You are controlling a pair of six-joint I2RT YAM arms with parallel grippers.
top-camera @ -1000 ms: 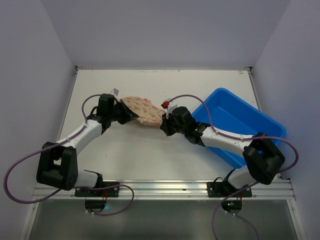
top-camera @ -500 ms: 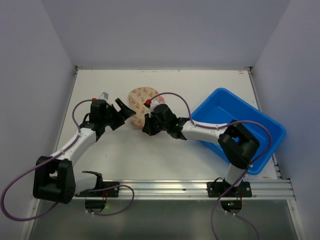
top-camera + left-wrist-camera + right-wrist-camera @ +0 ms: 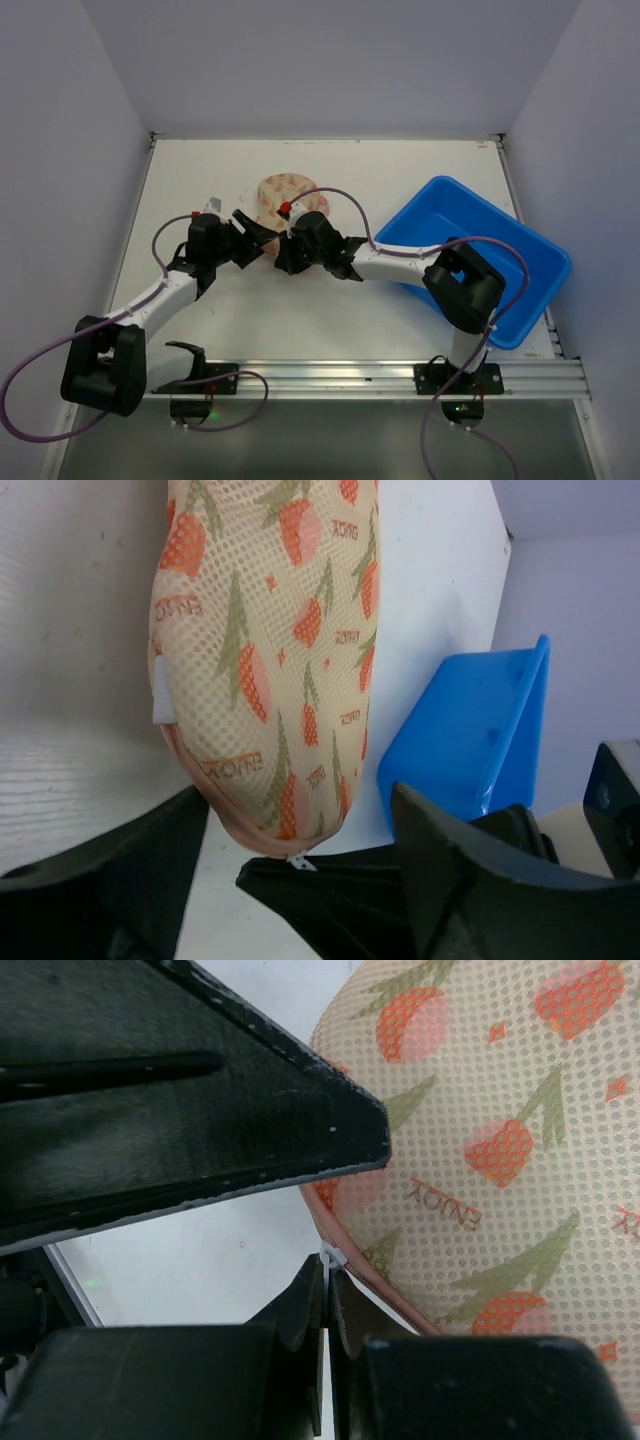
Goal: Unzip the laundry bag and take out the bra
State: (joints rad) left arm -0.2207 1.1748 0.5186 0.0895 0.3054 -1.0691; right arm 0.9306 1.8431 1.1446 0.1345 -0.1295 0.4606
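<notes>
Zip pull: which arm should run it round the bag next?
Right, probably: the right pincer is shut on the zip pull at the bag's edge, while the left pincer stands open around the bag's end, gripping nothing.

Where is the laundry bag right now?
In the top view the laundry bag lies left of centre on the table, left of the blue tub, just beyond the left gripper and the right gripper, whose fingers pinch its zip pull.
</notes>
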